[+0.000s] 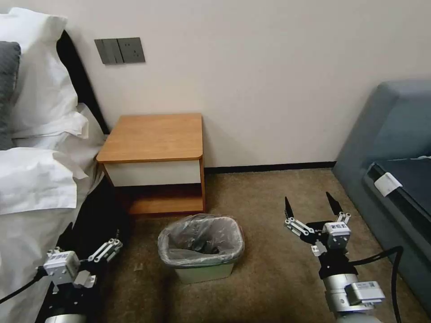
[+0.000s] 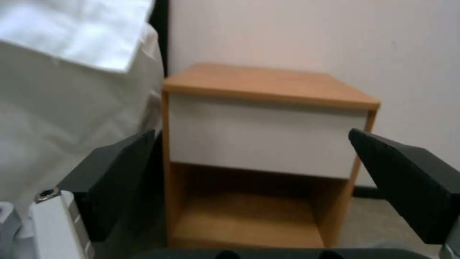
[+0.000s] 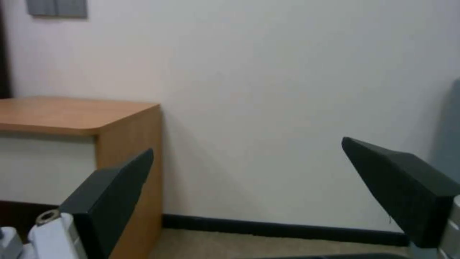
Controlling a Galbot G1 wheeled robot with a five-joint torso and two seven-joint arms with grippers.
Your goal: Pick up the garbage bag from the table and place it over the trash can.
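Note:
The garbage bag (image 1: 179,258), thin crinkly grey plastic, is stretched over the rim of the trash can (image 1: 204,272), a cream bin on the carpet in front of the table (image 1: 155,137). The table's orange-brown top is bare; the table (image 2: 268,84) faces the left wrist camera, and the right wrist view catches the table's corner (image 3: 72,115). My left gripper (image 1: 117,244) hangs low, left of the bin and beside the bed, open and holding nothing; its jaws (image 2: 251,158) stand wide apart. My right gripper (image 1: 310,204) is right of the bin above the carpet, open and holding nothing, pointing at the wall (image 3: 247,162).
A bed with white pillows (image 1: 36,134) fills the left side, right against the table. A blue-grey sofa (image 1: 390,148) stands at the right. The wall with a switch panel (image 1: 120,50) lies behind. Open carpet (image 1: 269,193) stretches between bin and sofa.

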